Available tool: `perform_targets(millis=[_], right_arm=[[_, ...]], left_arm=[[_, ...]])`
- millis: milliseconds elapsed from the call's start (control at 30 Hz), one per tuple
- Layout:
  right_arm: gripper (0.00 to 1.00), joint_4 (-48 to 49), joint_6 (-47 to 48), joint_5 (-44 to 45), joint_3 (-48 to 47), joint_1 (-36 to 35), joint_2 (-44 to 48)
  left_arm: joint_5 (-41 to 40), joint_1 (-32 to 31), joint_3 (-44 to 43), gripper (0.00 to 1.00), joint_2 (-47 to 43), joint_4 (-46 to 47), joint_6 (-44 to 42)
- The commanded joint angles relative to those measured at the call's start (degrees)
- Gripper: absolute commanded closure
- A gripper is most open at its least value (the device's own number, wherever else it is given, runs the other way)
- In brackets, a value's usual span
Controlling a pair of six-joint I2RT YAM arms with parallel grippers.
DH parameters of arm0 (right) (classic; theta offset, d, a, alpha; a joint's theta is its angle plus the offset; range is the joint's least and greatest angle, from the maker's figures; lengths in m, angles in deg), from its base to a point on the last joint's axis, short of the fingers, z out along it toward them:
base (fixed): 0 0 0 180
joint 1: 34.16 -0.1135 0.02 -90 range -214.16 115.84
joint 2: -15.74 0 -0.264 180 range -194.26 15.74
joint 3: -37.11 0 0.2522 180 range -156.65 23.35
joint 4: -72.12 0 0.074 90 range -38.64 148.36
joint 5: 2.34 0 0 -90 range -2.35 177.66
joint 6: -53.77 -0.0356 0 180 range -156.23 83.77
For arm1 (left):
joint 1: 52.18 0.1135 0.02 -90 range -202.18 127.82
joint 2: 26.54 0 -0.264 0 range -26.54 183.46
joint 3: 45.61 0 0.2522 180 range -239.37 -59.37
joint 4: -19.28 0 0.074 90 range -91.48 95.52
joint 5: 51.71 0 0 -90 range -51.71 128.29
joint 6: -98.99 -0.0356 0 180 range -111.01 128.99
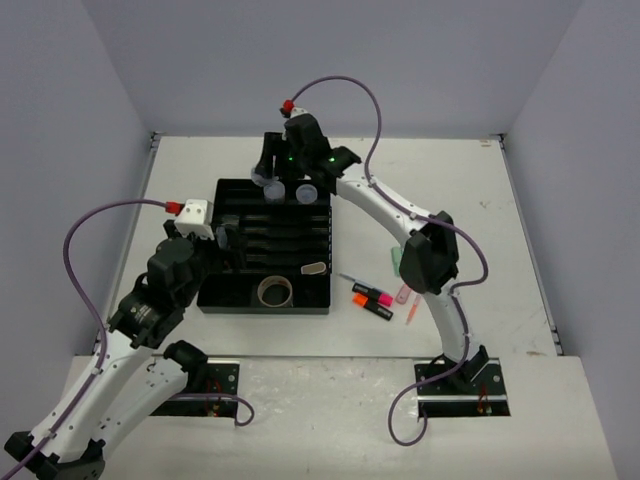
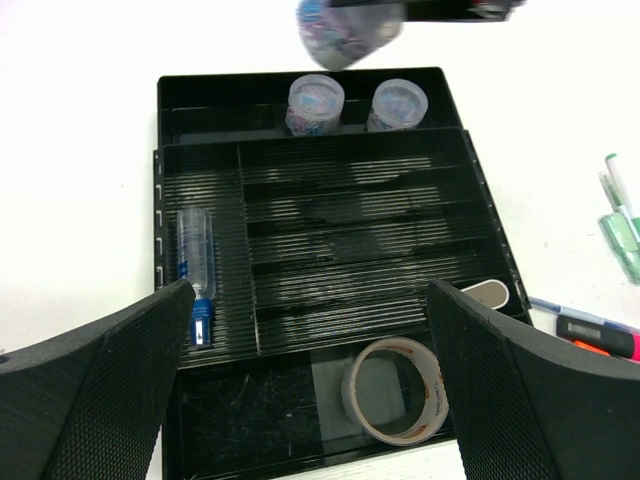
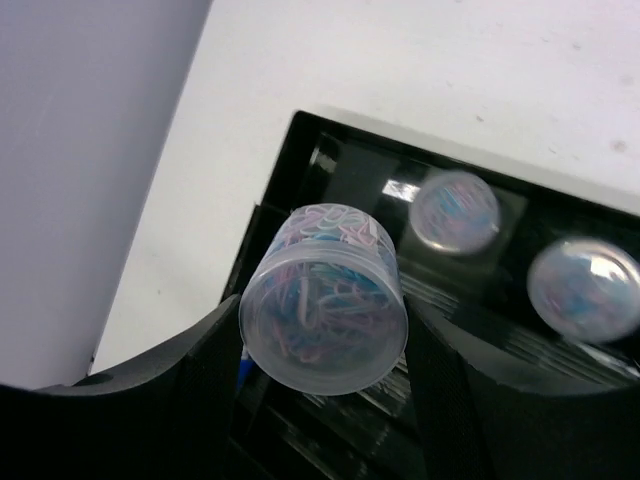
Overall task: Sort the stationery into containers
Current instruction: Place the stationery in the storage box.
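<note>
The black organiser tray (image 1: 228,292) lies at the table's middle left. My right gripper (image 1: 268,172) is shut on a clear tub of coloured clips (image 3: 323,300), held tilted above the tray's far end. Two more clear tubs (image 2: 316,102) (image 2: 399,103) stand in the tray's far section. A blue-capped tube (image 2: 196,262) lies in a left slot. The tape roll (image 2: 395,390) lies in the near wide section. My left gripper (image 2: 310,290) is open and empty above the tray's left side. Orange and pink highlighters (image 1: 372,298) lie on the table to the right.
A small white oval item (image 2: 487,294) lies in the tray's right slot. A green highlighter (image 1: 397,262), a thin pen (image 1: 352,279) and a pink pen (image 1: 412,311) lie on the table right of the tray, under my right arm. Walls enclose the table.
</note>
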State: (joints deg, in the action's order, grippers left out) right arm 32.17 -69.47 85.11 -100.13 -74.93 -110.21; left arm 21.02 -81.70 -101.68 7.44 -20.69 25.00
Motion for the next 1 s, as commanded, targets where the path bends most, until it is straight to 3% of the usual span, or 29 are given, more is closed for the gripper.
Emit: perform_targets(millis=[0, 600, 967], right_arm=[[0.76, -2.1, 0.86, 1.67, -12.42, 0.51, -8.0], [0.73, 9.17, 0.49, -11.92, -18.09, 0.7, -20.49], [0.68, 10.15, -0.55, -11.56, -19.61, 0.69, -23.29]], left_arm=[[-3.0, 0.51, 0.17, 0.0, 0.95, 1.5, 0.25], [-3.49, 0.51, 0.12, 0.0, 0.22, 1.24, 0.07], [-1.98, 0.6, 0.25, 0.0, -0.36, 1.52, -0.1]])
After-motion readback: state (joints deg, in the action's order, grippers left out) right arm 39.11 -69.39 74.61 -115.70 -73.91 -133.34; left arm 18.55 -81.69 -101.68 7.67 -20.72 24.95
